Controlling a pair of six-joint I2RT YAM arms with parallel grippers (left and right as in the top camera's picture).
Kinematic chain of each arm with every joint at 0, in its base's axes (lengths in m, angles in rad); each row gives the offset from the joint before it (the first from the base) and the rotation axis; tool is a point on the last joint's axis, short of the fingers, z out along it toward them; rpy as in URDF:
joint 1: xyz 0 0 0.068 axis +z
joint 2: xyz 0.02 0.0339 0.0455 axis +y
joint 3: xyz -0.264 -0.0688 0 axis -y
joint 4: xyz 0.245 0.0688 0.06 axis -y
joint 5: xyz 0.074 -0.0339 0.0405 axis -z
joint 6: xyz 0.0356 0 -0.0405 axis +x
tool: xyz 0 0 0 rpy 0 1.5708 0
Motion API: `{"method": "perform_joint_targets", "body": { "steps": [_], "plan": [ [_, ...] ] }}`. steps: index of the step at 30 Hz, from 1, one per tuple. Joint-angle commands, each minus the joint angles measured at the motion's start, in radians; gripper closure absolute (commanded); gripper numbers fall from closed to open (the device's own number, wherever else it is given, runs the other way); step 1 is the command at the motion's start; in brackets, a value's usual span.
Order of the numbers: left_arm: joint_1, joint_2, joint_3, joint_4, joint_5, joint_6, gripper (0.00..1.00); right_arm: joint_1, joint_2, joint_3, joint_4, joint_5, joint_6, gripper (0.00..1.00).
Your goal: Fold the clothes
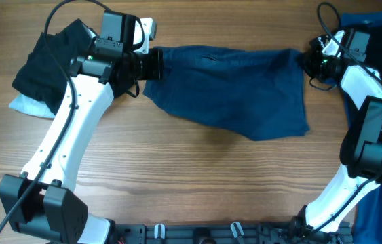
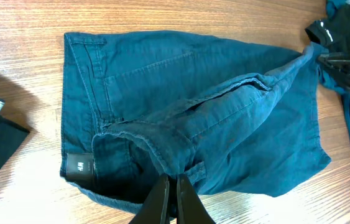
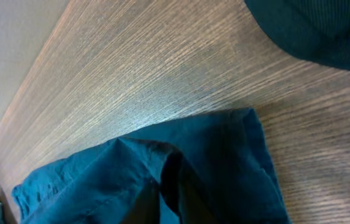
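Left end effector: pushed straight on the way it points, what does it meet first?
The left end effector is shut on the dark blue shorts, so their bunched cloth comes first; beyond them, apparently just bare table.

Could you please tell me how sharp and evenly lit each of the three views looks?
Overhead: soft, even light, shorts sharp, faint shadow along their lower edge. Left wrist: stitching crisp, left fingers dark and slightly soft. Right wrist: table grain sharp mid-frame, nearest cloth blurred; no glare anywhere.
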Motion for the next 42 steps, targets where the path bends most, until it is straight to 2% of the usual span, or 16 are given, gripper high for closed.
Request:
{"method": "perform_joint_targets", "body": {
  "steps": [1, 7, 11, 14, 19, 23, 25, 31, 36, 37, 39, 40, 41, 42],
  "plan": [
    [0.003, -0.013, 0.006, -0.01, 0.005, 0.016, 0.96, -0.003, 0.011, 0.009, 0.01, 0.016, -0.027, 0.96],
    [0.003, -0.013, 0.006, -0.016, 0.005, 0.017, 0.96, -0.006, 0.003, 0.009, 0.002, -0.009, -0.073, 0.96],
    [0.004, -0.032, 0.006, -0.028, -0.03, 0.016, 0.96, -0.028, -0.051, 0.009, -0.023, -0.149, -0.249, 0.96],
    [0.004, -0.097, 0.006, -0.063, -0.066, 0.017, 0.96, -0.066, -0.164, 0.009, -0.129, -0.159, -0.317, 0.96],
    [0.003, -0.185, 0.006, -0.18, -0.066, 0.017, 0.96, -0.127, -0.395, 0.009, -0.347, -0.152, -0.343, 0.96],
    [0.003, -0.218, 0.006, -0.302, -0.066, 0.016, 0.95, -0.132, -0.536, 0.009, -0.539, -0.061, -0.34, 0.96],
    [0.003, -0.232, 0.006, -0.405, -0.066, 0.016, 0.95, -0.132, -0.6, 0.009, -0.69, 0.02, -0.339, 0.96],
    [0.003, -0.237, 0.006, -0.652, -0.063, 0.016, 0.91, -0.132, -0.678, 0.009, -0.998, 0.212, -0.341, 0.96],
    [0.003, -0.237, 0.006, -0.759, -0.063, 0.016, 0.91, -0.132, -0.689, 0.009, -1.081, 0.254, -0.348, 0.95],
    [0.003, -0.237, 0.006, -0.764, -0.063, 0.016, 0.89, -0.132, -0.689, 0.008, -1.081, 0.254, -0.348, 0.96],
    [0.003, -0.237, 0.006, -0.747, -0.063, 0.016, 0.75, -0.131, -0.689, 0.007, -1.064, 0.233, -0.348, 0.96],
    [0.003, -0.237, 0.006, -0.716, -0.063, 0.016, 0.63, -0.127, -0.689, -0.006, -1.018, 0.2, -0.349, 0.91],
    [0.003, -0.235, 0.005, -0.666, -0.063, 0.016, 0.55, -0.118, -0.689, -0.032, -0.951, 0.154, -0.351, 0.84],
    [0.003, -0.233, 0.004, -0.609, -0.063, 0.016, 0.52, -0.106, -0.687, -0.064, -0.882, 0.111, -0.352, 0.79]
  ]
}}
